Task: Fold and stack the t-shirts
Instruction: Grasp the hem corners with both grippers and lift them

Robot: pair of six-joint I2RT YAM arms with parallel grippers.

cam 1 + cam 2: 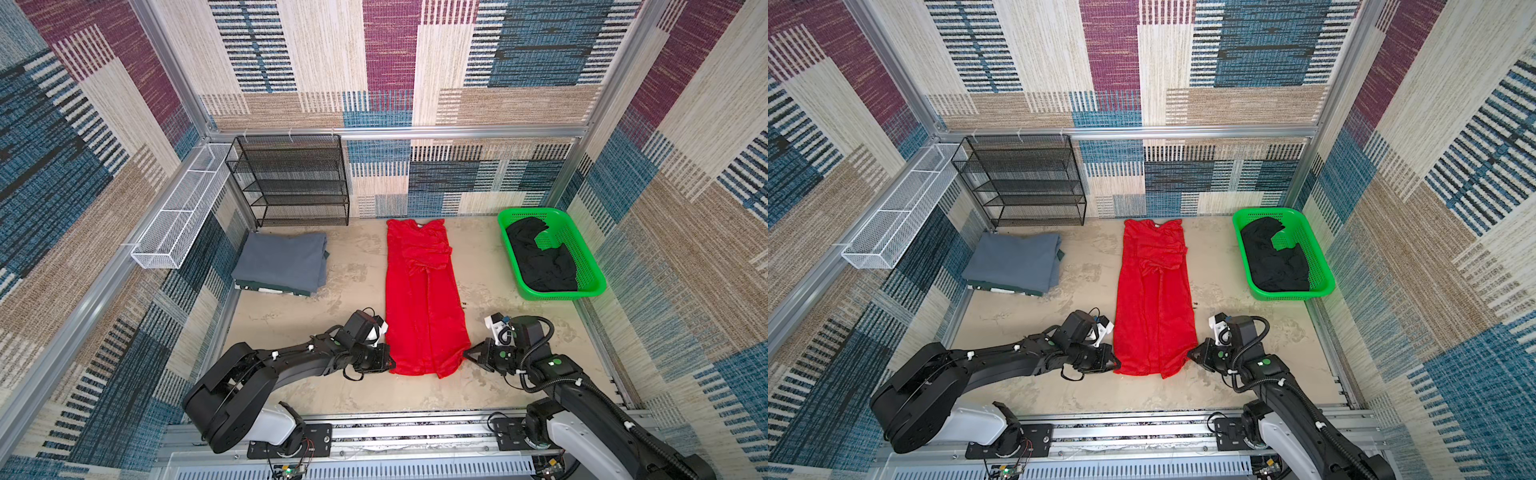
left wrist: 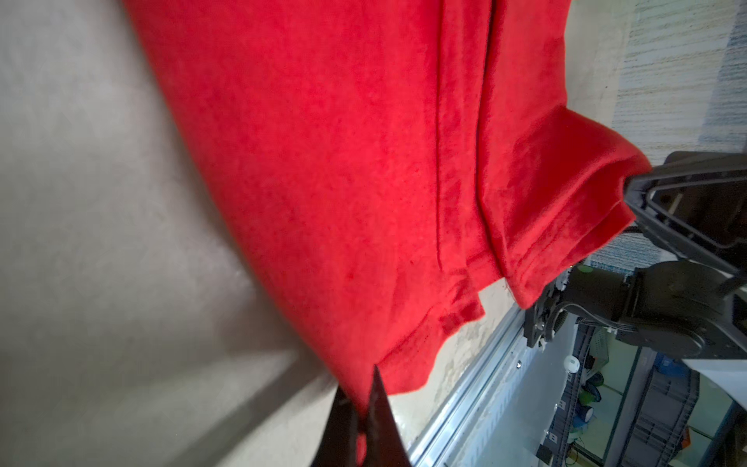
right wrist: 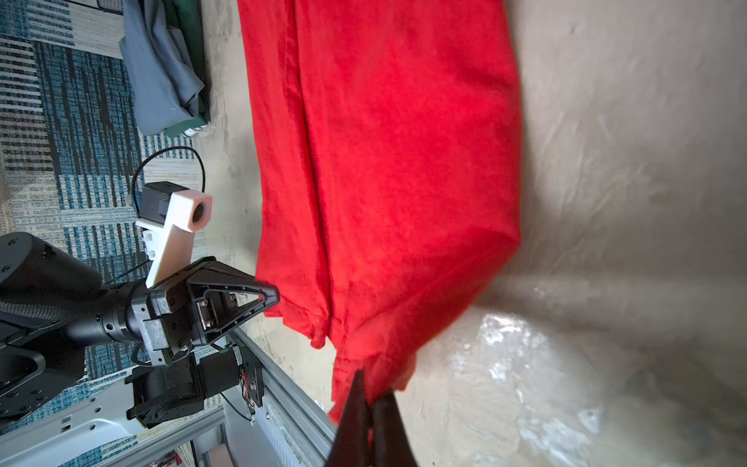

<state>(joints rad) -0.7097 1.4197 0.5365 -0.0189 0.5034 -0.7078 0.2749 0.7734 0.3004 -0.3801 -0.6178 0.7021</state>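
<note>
Read the table (image 1: 353,266) as a dial, with six at the robot's bases and twelve at the back wall. The aluminium rail (image 1: 415,417) runs along the six o'clock edge, and both arms reach forward from it. Just past the rail, the left gripper (image 1: 390,365) sits between six and seven and the right gripper (image 1: 466,353) between five and six. Only the near hem of the red t-shirt (image 1: 419,299) lies between them. Each gripper is clamped onto one near corner of that hem. In the left wrist view the dark fingers (image 2: 380,420) press together with red cloth pinched between them, and the right wrist view shows the same at its fingers (image 3: 357,412). The red t-shirt lies flat as a long narrow strip with its sides folded in. It runs from the grippers through the centre towards twelve, collar end near the back wall, with open tabletop on both sides. At ten o'clock the grey t-shirt (image 1: 278,264) lies folded on a dark green item (image 1: 270,289), probably another folded cloth, though too little of it shows to be sure. At two o'clock stands the green basket (image 1: 557,295), holding the crumpled black t-shirt (image 1: 540,266), which covers most of its floor. Farthest off, the black mesh shelf (image 1: 291,183) stands against the back wall at eleven. The white wire tray (image 1: 178,216) hangs on the left wall beyond the grey t-shirt.
</note>
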